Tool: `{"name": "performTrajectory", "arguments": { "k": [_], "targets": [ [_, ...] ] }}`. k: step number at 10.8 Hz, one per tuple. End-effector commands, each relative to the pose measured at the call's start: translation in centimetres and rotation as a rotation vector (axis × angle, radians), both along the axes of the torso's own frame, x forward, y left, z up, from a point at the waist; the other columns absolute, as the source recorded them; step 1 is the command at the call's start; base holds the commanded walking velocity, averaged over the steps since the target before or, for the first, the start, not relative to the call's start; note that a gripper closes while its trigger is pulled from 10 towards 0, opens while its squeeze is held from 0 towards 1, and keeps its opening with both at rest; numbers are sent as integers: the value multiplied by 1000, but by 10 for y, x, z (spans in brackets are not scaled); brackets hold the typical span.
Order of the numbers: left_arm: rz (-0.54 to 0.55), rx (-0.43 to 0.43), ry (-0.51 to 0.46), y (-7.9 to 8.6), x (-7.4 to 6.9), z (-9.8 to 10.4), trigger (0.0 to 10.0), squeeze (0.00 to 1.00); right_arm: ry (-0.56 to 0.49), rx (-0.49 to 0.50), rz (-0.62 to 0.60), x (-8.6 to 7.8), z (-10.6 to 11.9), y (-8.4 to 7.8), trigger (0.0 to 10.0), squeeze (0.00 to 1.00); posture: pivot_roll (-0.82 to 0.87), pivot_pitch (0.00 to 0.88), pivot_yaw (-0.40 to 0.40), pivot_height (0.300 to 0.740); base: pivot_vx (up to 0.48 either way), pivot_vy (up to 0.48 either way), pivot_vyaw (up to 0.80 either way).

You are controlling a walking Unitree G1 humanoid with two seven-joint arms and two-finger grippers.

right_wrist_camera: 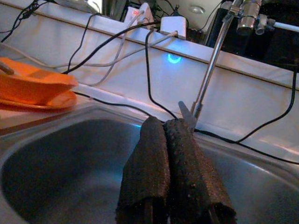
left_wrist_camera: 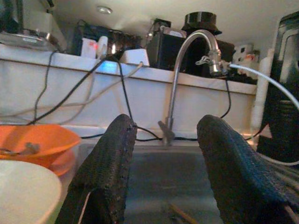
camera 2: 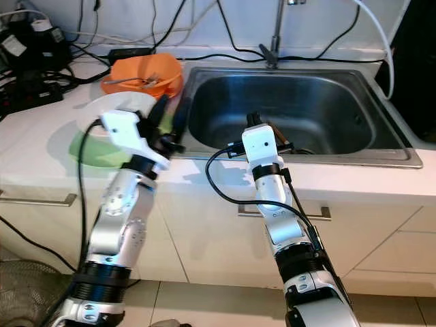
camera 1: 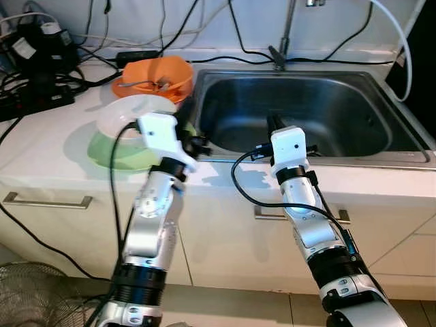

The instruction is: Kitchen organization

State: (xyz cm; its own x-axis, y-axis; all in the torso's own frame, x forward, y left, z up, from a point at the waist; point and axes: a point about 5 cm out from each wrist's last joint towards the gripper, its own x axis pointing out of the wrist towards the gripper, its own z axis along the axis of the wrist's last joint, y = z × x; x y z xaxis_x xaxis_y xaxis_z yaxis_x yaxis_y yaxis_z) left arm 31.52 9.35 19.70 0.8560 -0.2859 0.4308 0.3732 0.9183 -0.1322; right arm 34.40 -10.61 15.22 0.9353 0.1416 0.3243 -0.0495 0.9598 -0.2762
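bowls (camera 1: pixel 153 80) left of sink (camera 1: pixel 381 155), faucet (camera 1: pixel 285 34) behind

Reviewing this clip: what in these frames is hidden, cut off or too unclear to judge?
- Sink floor: partly hidden behind the right gripper in the eye views; thin objects on it in the left wrist view are too dim to identify.
- Orange bowl contents: too small to name.
- White bowl and green plate: partly covered by the left gripper.
- Faucet spout: cut off by the top edge in the eye views.
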Motion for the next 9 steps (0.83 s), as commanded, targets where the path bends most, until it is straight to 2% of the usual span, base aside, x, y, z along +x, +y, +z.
{"name": "performTrajectory", "arguments": {
  "k": [1,3,5,7,9],
  "targets": [
    [31,22,-9,2,1,0,10000,0,-11,19,-48,1,4,-11,10000,0,95,0,55,740,0,0,0],
    [66,67,-13,7,0,-4,10000,0,-46,59,-129,1,12,-30,10000,0,90,0,58,740,0,0,0],
    [137,121,-8,16,-3,-14,10000,0,-95,106,-208,-8,19,-54,10000,0,85,0,58,740,0,0,0],
    [182,155,4,23,-4,-22,10000,0,-87,145,-216,-18,13,-60,10000,0,84,0,58,740,0,0,0],
    [193,180,24,23,-3,-32,10000,0,-73,161,-177,-28,5,-55,10000,0,76,0,63,740,0,0,0]
  ]
}}
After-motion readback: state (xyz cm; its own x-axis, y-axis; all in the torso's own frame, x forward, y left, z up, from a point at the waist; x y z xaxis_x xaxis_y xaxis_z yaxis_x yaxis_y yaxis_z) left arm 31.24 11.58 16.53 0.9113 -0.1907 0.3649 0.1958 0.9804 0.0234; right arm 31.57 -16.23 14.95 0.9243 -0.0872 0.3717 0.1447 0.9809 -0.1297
